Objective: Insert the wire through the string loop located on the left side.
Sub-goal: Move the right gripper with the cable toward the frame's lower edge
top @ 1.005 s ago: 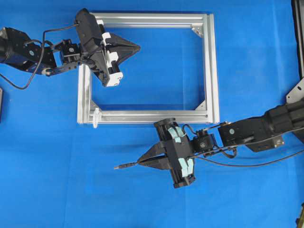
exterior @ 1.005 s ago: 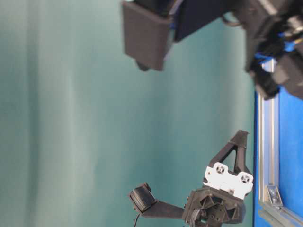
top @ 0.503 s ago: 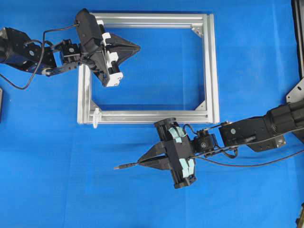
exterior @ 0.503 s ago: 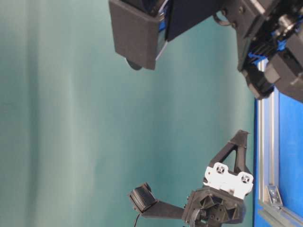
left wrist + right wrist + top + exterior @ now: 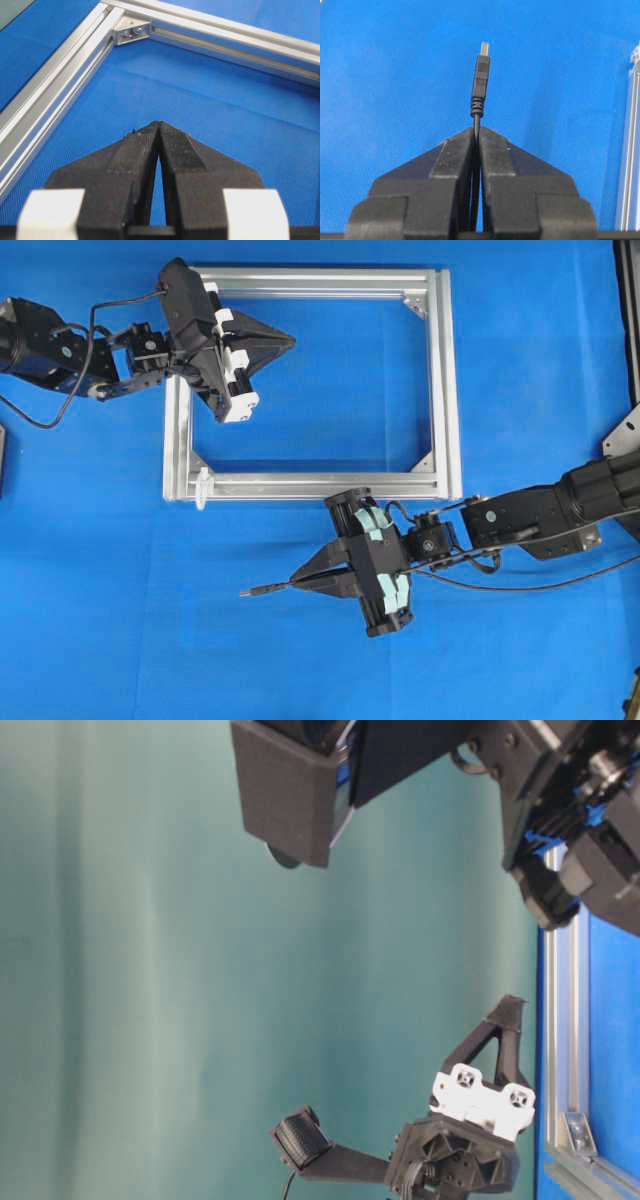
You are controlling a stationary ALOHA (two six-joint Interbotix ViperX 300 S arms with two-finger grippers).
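Note:
The wire (image 5: 262, 589) is a thin black cable whose plug (image 5: 481, 75) ends in a silvery tip pointing left over the blue cloth. My right gripper (image 5: 296, 582) is shut on the wire just behind the plug, below the frame's front bar; the pinch shows in the right wrist view (image 5: 476, 131). The string loop (image 5: 202, 486) is a small whitish tie at the front left corner of the silver frame (image 5: 445, 390), up and to the left of the plug. My left gripper (image 5: 290, 339) is shut on nothing, hovering inside the frame's upper left part, fingertips (image 5: 158, 125) touching.
A corner bracket (image 5: 132, 32) sits ahead of the left gripper in the left wrist view. The frame's bar (image 5: 627, 150) runs along the right edge of the right wrist view. Black equipment (image 5: 628, 320) stands at the right table edge. Blue cloth (image 5: 120, 620) lies open below and left of the frame.
None in the overhead view. In the table-level view the near arm shifted slightly between one second and half a second ago, then held still.

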